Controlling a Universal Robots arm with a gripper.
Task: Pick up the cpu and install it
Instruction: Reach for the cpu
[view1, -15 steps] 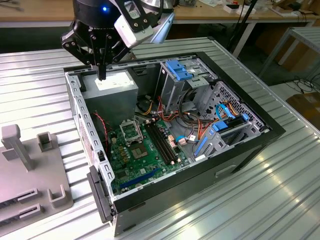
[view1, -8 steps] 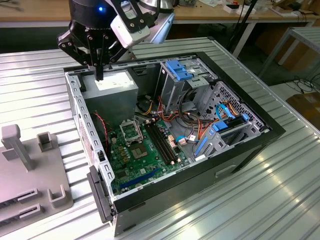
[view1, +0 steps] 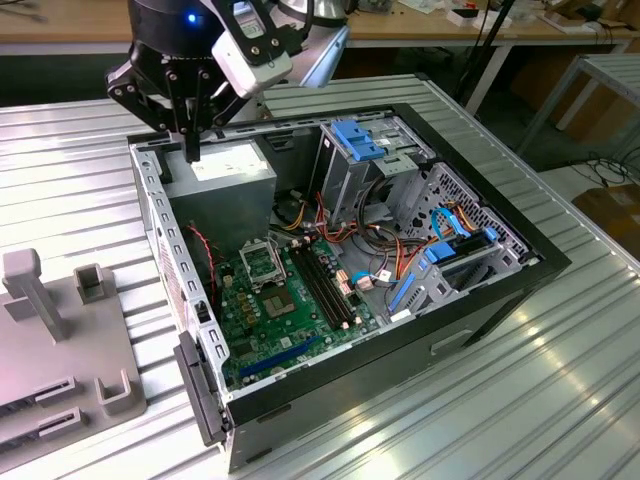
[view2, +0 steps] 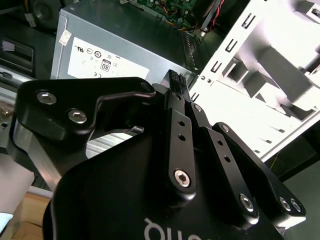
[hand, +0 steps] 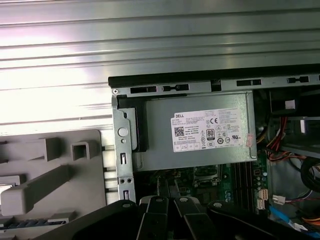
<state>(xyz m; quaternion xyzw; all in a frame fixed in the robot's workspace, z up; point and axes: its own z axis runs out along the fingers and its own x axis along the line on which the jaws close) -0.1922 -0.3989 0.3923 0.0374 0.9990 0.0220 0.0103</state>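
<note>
Gripper (view1: 192, 150) hangs tip-down over the back corner of the open computer case (view1: 545, 262), just above the grey power supply (view1: 235, 170). Its black fingers (view2: 176, 107) look pressed together into one narrow tip in the second wrist view. No cpu is pinched between them.

Nearest in the exterior view is the ribbed metal table (view1: 560, 400). On it, at the exterior view's left, lies a grey plastic holder (view1: 50, 330) with upright posts and slots, just beside the case. The case lies on its side with the cover off.

Inside, the green board (view1: 255, 335) fills the near part of the floor. A small square cpu socket is fixed to it. Just behind that socket stands its raised silvery lid frame. Long black memory slots (view1: 325, 285) run beside the socket, towards the exterior view's right. Red and orange wires (view1: 345, 235) cross the middle of the case. Blue plastic latches (view1: 440, 250) sit on the metal cage at the right.

Farther back stands a drive bay with a blue bracket (view1: 360, 140), next to the power supply. The first wrist view looks down past the gripper's tip (hand: 165, 187) onto the supply's white label (hand: 210, 130), with the socket (hand: 207, 174) below its edge. Beyond the table stands a wooden workbench (view1: 100, 25).
</note>
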